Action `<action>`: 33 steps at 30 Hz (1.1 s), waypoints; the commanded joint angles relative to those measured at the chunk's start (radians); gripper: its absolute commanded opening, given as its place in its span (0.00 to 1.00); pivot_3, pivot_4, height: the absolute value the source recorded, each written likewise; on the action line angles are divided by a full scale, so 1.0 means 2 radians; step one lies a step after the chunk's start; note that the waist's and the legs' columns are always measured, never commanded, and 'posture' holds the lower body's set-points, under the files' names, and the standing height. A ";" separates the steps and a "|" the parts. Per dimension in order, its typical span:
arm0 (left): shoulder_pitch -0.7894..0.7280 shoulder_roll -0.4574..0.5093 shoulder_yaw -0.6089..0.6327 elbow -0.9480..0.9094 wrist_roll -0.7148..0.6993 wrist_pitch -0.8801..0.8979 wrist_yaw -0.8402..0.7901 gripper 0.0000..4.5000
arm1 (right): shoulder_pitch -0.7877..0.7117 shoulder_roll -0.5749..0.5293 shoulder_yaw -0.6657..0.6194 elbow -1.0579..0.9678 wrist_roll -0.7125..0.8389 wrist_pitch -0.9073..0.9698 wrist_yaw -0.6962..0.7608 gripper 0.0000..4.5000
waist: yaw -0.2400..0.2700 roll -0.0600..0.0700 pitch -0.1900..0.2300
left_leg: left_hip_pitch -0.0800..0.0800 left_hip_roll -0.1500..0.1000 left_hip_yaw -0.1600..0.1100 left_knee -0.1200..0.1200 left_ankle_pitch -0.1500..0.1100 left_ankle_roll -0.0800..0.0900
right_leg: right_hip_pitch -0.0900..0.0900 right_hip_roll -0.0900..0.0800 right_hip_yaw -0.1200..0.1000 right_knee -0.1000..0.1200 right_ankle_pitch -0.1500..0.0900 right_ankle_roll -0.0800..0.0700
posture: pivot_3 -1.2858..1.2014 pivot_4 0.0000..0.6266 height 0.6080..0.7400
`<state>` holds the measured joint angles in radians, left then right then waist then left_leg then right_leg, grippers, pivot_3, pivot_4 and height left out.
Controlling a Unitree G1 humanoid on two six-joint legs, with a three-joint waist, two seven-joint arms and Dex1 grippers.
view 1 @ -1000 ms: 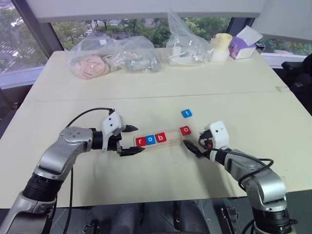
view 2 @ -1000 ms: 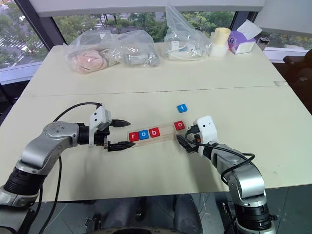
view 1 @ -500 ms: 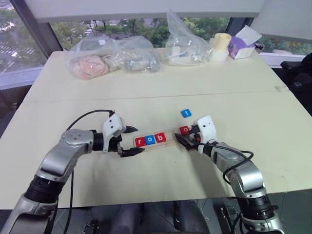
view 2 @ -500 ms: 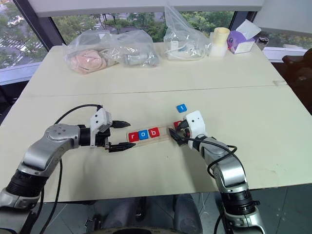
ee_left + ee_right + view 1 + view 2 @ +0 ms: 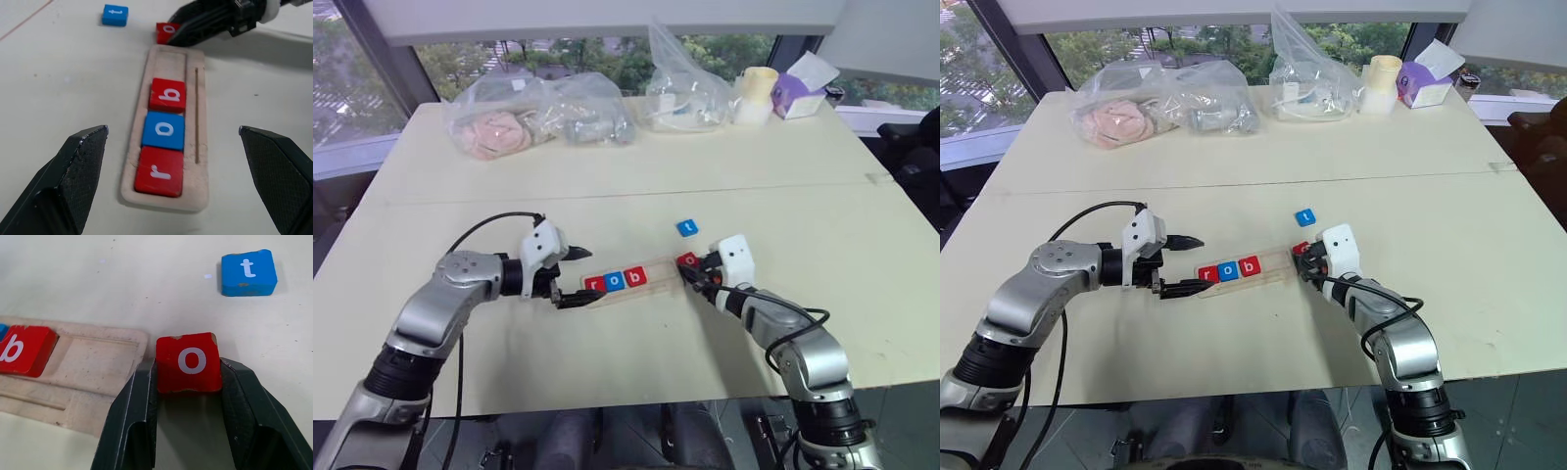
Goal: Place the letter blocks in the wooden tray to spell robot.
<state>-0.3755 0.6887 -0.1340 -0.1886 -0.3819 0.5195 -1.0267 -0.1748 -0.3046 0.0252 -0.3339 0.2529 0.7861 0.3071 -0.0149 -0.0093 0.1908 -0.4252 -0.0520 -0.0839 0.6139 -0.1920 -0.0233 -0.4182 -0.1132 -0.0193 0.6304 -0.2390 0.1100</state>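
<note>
Inside wooden tray (image 5: 200,122): three letter blocks (image 5: 165,129).

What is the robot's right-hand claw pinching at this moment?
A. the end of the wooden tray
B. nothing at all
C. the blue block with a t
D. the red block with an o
D: the right gripper has its two black fingers pressed against both sides of the red o block, just off the end of the wooden tray; the blue t block lies apart on the table.
</note>
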 commanded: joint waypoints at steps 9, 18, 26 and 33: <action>-0.042 0.018 0.010 -0.036 -0.030 0.056 -0.019 1.00 | 0.033 0.028 -0.077 -0.142 0.047 0.070 -0.054 0.26 | 0.002 0.000 0.000 | 0.000 0.000 0.000 0.000 0.000 0.000 | 0.000 0.000 0.000 0.000 0.000 0.000 | 0.52 0.24 1.00; -0.029 0.021 -0.004 -0.094 -0.041 0.083 -0.005 1.00 | 0.087 0.119 -0.089 -0.273 0.043 0.242 -0.168 0.26 | 0.002 0.000 0.000 | 0.000 0.001 0.000 -0.001 0.000 0.000 | -0.001 0.000 0.001 0.000 0.000 0.000 | 0.52 0.24 1.00; -0.030 0.015 -0.015 -0.072 -0.038 0.062 -0.021 1.00 | 0.090 0.119 -0.091 -0.268 0.042 0.267 -0.160 0.71 | 0.001 0.000 0.000 | 0.000 0.000 0.000 -0.001 0.000 0.000 | -0.001 0.000 0.001 0.000 0.000 0.000 | 0.52 0.24 1.00; -0.009 0.056 -0.010 -0.080 -0.055 0.064 -0.069 1.00 | 0.095 -0.056 -0.104 -0.221 0.074 0.102 0.042 0.94 | 0.000 0.000 0.000 | -0.001 0.000 0.001 -0.001 0.000 0.000 | -0.001 0.000 0.001 0.000 0.000 0.000 | 0.52 0.24 1.00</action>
<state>-0.4053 0.7662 -0.1745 -0.3172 -0.4622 0.6459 -1.1131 0.0049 -0.3423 -0.1676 -0.7813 0.3601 1.0992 0.2270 -0.0143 -0.0090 0.1909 -0.4263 -0.0514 -0.0817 0.6130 -0.1921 -0.0234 -0.4202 -0.1136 -0.0170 0.6294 -0.2398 0.1104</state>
